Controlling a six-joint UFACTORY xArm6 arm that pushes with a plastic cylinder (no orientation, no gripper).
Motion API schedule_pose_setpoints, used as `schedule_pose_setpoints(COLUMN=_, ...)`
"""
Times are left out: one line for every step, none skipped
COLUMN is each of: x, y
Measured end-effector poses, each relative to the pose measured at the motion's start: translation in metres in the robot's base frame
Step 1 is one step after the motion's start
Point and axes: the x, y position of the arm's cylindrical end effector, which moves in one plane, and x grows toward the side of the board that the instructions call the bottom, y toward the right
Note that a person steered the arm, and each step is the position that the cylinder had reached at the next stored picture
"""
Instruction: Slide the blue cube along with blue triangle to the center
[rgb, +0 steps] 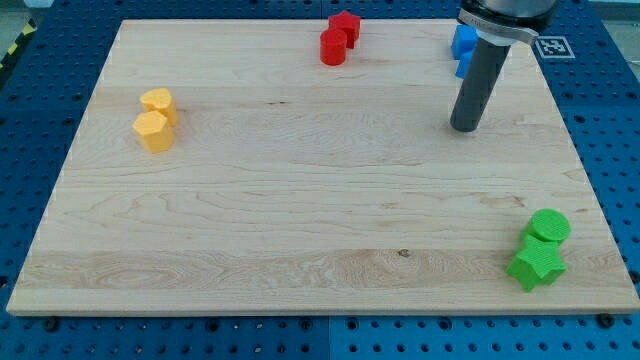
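Tip (464, 127) below half-hidden blue blocks (463, 42).

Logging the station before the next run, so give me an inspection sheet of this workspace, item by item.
Surface: pale wooden board, lying flat on a blue perforated base.
Job's things: blue blocks near the board's top right edge, partly hidden behind the rod; shapes cannot be told apart.
Clutter: two red blocks at top centre; two yellow blocks at the view's left; two green blocks at bottom right.
End effector: my tip rests on the board just below the blue blocks, apart from them.
Cables: nothing seen.
Surroundings: a black-and-white marker tag beyond the top right corner.
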Motion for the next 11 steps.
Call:
schedule_pose_setpoints(x=0.0, y=0.0)
schedule_pose_setpoints(x=0.0, y=0.046)
schedule_pose_setpoints(x=-0.005, y=0.116)
schedule_pose_setpoints(x=-0.053, y=0.137)
schedule_pose_setpoints(x=-0.119, y=0.125)
schedule_pose_setpoints(x=-0.126, y=0.121)
schedule_pose_setpoints(x=-0.157, y=0.083)
schedule_pose_setpoints(x=-0.181, y=0.063)
schedule_pose_setpoints(x=-0.182, y=0.05)
schedule_pose_setpoints(x=-0.168, y=0.035)
schedule_pose_setpoints(x=-0.15, y=0.033)
